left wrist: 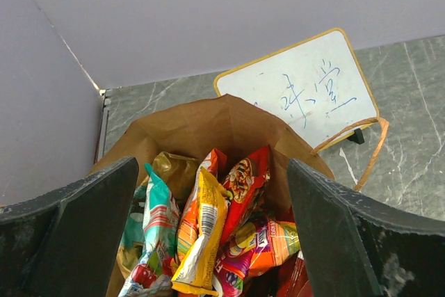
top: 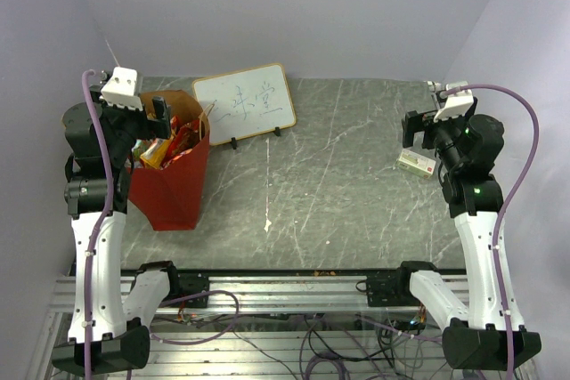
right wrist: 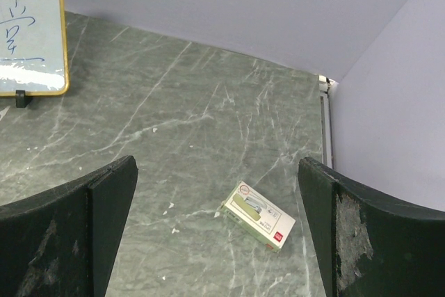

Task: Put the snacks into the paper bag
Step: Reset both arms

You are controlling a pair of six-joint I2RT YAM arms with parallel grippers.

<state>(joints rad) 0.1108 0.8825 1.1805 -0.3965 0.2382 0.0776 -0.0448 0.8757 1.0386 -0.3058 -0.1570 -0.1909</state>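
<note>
The red paper bag (top: pixel 169 189) stands at the table's left, its brown inside (left wrist: pixel 208 123) open to the left wrist view. Several snacks (top: pixel 165 147) fill it: a teal-white candy bag (left wrist: pixel 149 234), a yellow pack (left wrist: pixel 201 234), a red packet (left wrist: pixel 245 189), an orange-purple pack (left wrist: pixel 264 245) and a brown chip bag (left wrist: pixel 170 172). My left gripper (top: pixel 147 113) hangs open and empty just above the bag's mouth, also in its wrist view (left wrist: pixel 212 241). My right gripper (top: pixel 417 131) is open and empty above the table's right side, also in its wrist view (right wrist: pixel 215 241).
A white framed board with blue writing (top: pixel 245 102) stands behind the bag, also in the left wrist view (left wrist: pixel 306 88). A small white box with red-green print (top: pixel 416 162) lies on the table below my right gripper, also in its wrist view (right wrist: pixel 259 215). Walls close in left, right and back.
</note>
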